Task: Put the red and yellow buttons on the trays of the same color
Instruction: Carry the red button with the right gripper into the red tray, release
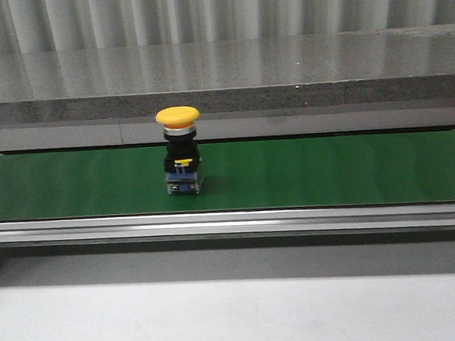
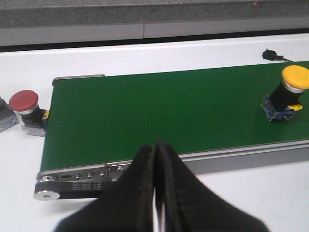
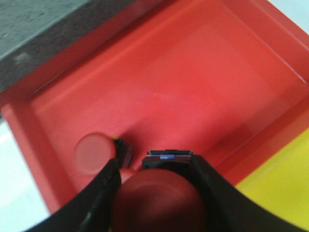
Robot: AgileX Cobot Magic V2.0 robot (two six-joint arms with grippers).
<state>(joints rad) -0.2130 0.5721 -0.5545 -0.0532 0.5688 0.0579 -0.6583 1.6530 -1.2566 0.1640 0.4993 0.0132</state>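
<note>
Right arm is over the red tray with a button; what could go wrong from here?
The red button in the right gripper hangs close to another red button already lying in the red tray; releasing here may knock it. Meanwhile the yellow button stands unattended on the green conveyor belt, the left gripper shut.

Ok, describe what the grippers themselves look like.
Only the fingers show. The left gripper has matte black fingers, broad at the base and tapering to thin tips. The right gripper's fingers look alike: smooth and black. No cables or markings are visible.
</note>
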